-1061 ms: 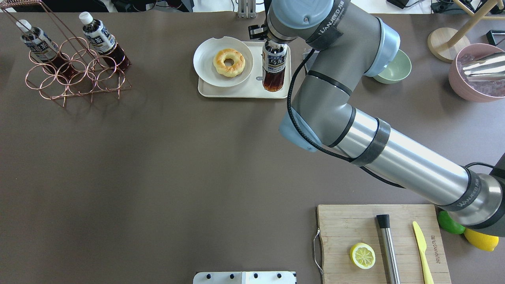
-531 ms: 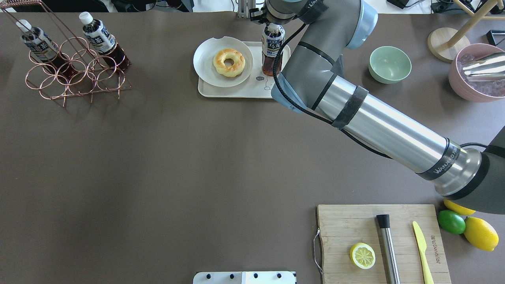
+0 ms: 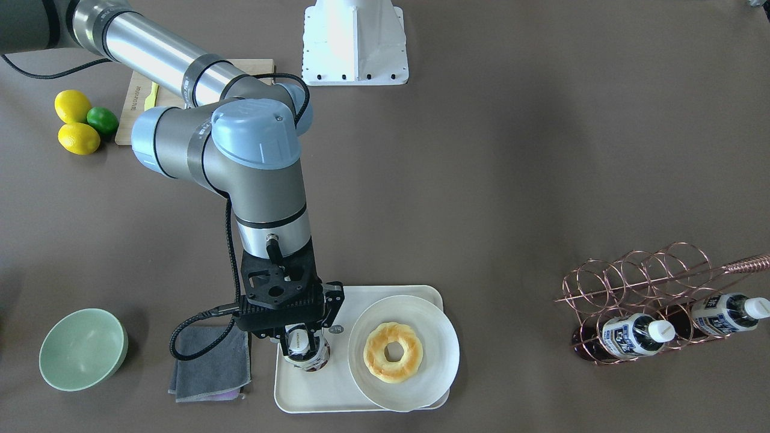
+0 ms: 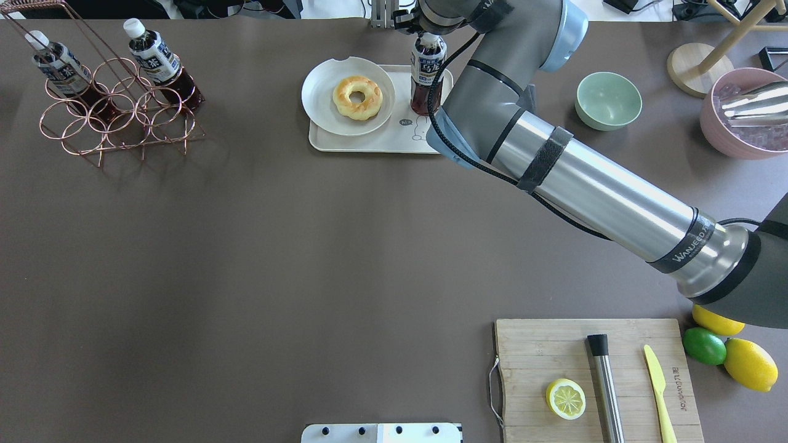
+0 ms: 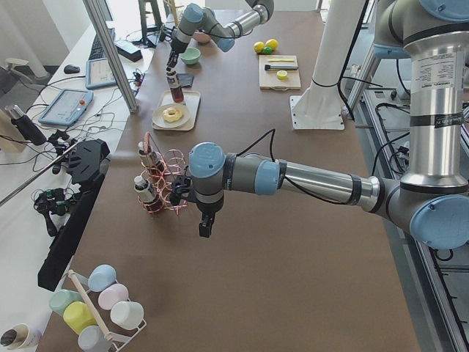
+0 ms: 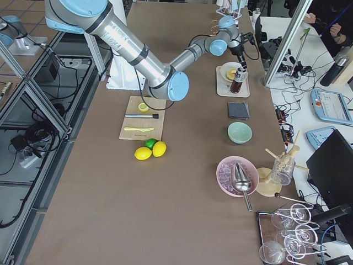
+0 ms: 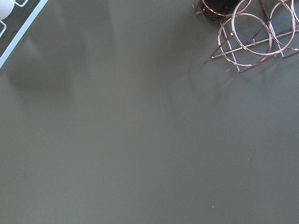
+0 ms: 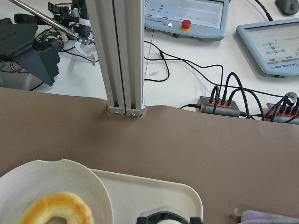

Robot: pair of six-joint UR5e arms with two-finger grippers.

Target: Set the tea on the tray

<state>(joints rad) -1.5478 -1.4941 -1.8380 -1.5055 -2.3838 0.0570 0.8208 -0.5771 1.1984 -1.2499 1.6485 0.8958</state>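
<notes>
At the table's [image 4: 277,246] near edge, a wooden cutting board [image 4: 535,344] carries a halved lemon [image 4: 566,399], a steel rod [image 4: 606,394] and a yellow knife [image 4: 659,394]. Two lemons and a lime [image 4: 705,346] sit just beside the board, toward the near corner.

The left gripper [image 5: 206,224] hangs above the bare middle of the table, near a copper wire rack [image 4: 117,123]. It shows only from the side, so whether it is open cannot be told. The rack stands at a far corner and holds two bottles [image 4: 151,58].

The right arm reaches across to the middle of the far edge, where the tray [image 4: 369,143] lies. The right gripper [image 3: 302,340] points down, and its fingers are closed on the cap end of the tea [image 4: 425,74]. The bottle stands upright, and its base appears to rest on the tray near its far corner, between a white plate [image 4: 320,92] with a doughnut [image 4: 357,97] and the tray's short edge. A grey cloth [image 3: 210,361] and a green bowl [image 4: 608,100] lie beyond that edge.
</notes>
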